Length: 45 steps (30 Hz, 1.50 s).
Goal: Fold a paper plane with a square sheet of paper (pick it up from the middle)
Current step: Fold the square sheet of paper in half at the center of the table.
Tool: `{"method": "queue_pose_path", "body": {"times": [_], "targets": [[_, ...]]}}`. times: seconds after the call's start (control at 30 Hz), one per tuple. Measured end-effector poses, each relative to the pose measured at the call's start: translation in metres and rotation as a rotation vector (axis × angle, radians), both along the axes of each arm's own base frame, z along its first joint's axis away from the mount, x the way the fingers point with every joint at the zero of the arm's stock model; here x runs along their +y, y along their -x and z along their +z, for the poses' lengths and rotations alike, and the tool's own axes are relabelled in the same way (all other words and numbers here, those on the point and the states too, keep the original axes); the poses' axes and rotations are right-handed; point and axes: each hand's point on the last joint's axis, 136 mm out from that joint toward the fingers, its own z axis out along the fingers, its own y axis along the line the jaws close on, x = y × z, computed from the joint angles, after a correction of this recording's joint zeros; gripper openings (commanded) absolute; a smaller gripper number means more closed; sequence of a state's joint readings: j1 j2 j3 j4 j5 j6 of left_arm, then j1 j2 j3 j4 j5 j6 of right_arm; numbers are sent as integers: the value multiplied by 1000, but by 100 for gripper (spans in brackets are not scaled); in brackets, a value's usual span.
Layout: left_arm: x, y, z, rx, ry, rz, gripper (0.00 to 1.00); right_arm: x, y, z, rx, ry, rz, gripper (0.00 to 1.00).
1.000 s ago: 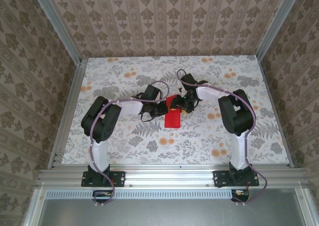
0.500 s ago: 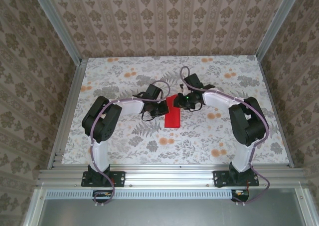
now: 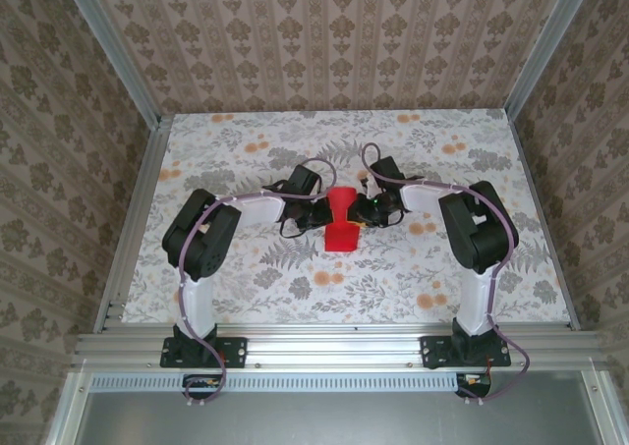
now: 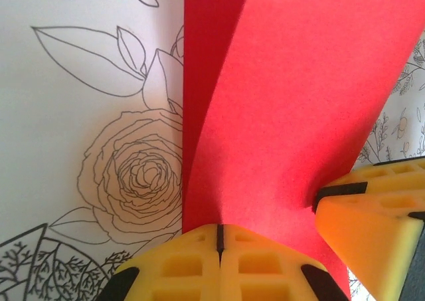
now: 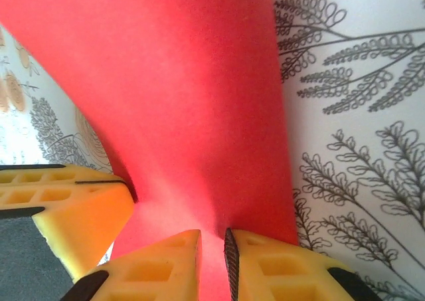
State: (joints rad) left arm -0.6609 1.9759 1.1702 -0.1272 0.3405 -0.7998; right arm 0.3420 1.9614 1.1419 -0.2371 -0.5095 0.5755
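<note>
The square sheet of paper [image 3: 341, 221] is bright red and lies mid-table, pinched narrow at its waist between both grippers. My left gripper [image 3: 323, 215] is shut on its left edge; in the left wrist view the yellow fingertips [image 4: 219, 233] meet on the red sheet [image 4: 285, 108]. My right gripper [image 3: 361, 212] is shut on the right edge; in the right wrist view the paper [image 5: 192, 95] runs into the narrow gap of the gripper [image 5: 212, 240]. The paper bows up between the two grips. The paper plane is not folded yet.
The table [image 3: 246, 150] has a floral-printed top, with patterned walls on three sides and an aluminium rail [image 3: 324, 345] along the near edge. Each wrist view catches the other gripper's yellow finger [image 4: 372, 214] [image 5: 66, 208] close by.
The right gripper closed on the paper's right edge. The flat red rectangle is now pinched into an hourglass shape. The left gripper stayed put.
</note>
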Motion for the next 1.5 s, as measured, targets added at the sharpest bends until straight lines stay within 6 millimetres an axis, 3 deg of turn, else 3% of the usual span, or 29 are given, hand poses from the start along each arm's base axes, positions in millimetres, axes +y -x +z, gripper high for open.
{"method": "queue_pose_path", "body": {"times": [0.2, 0.4, 0.47, 0.6, 0.87, 1.0, 1.13, 1.33, 1.5], "targets": [[-1, 0, -1, 2, 0, -2, 0, -2, 1, 3, -8, -24, -3, 20], [-2, 1, -1, 1, -1, -5, 0, 7, 7, 25, -43, -60, 22, 21], [-2, 1, -1, 1, -1, -5, 0, 11, 14, 22, -32, -67, 31, 20], [-2, 0, -1, -1, -2, -4, 0, 6, 34, -1, 41, -48, 30, 20], [-2, 0, -1, -2, -3, -4, 0, 4, 35, 4, 42, -62, 25, 21], [-2, 0, -1, -3, -3, -4, 0, 10, 46, 11, 45, -75, 44, 21], [-3, 0, -1, -2, -3, -4, 0, 13, 67, -1, 87, -81, 64, 20], [-3, 0, -1, -4, -5, -4, 0, 15, 70, 0, 73, -123, 61, 20], [-3, 1, -1, -6, -8, -4, 0, 16, 86, 4, 89, -128, 59, 21]]}}
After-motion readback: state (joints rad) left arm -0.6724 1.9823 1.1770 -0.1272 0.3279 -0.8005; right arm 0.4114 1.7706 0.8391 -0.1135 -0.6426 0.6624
